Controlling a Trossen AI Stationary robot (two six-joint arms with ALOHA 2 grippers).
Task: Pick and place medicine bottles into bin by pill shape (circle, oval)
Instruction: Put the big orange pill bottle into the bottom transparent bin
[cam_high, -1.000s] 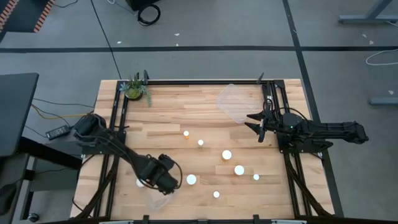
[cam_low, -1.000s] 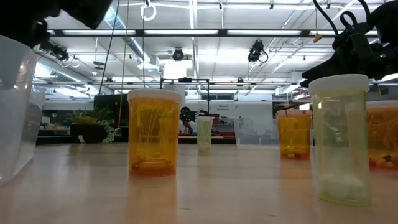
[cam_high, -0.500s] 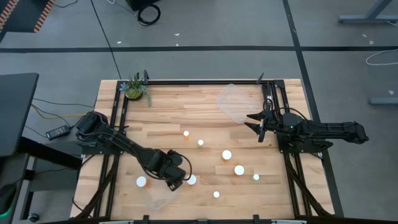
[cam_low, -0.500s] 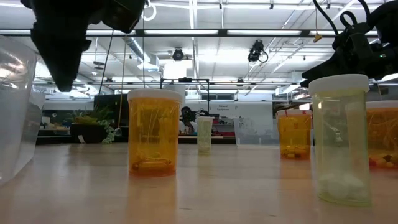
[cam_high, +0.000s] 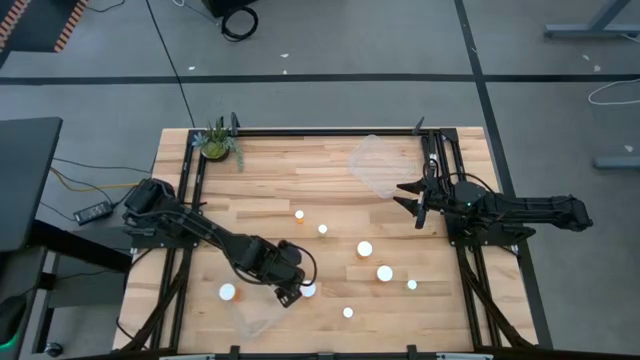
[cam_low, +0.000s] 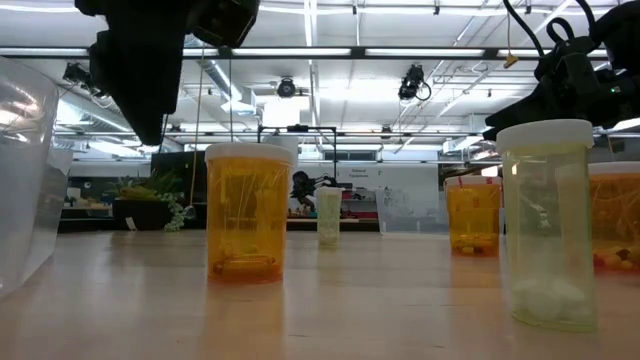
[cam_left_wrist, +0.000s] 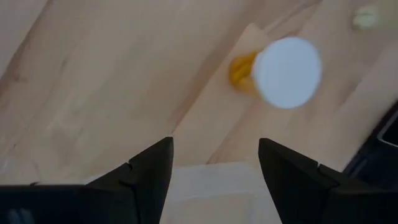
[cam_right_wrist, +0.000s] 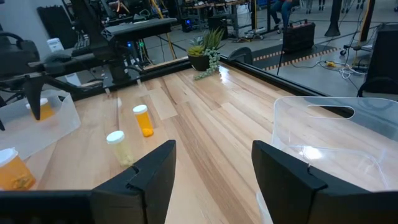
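Left pincer (cam_high: 291, 293) open beside bottle (cam_high: 308, 289), near clear bin (cam_high: 255, 318)

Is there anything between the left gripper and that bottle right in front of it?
Nothing visible. The left gripper is open above bare wood, and the orange bottle with the white cap stands just ahead with clear table between them.

Grey floor (cam_high: 330, 40) around a wooden table (cam_high: 300, 180); potted plant (cam_high: 216, 142) at its far corner; ceiling strip lights (cam_low: 330, 52) overhead.

Eight bottles (cam_high: 365, 248) stand mid-table between two bins (cam_high: 378, 165), one bottle (cam_high: 228, 292) apparently inside the near bin (cam_high: 255, 320).
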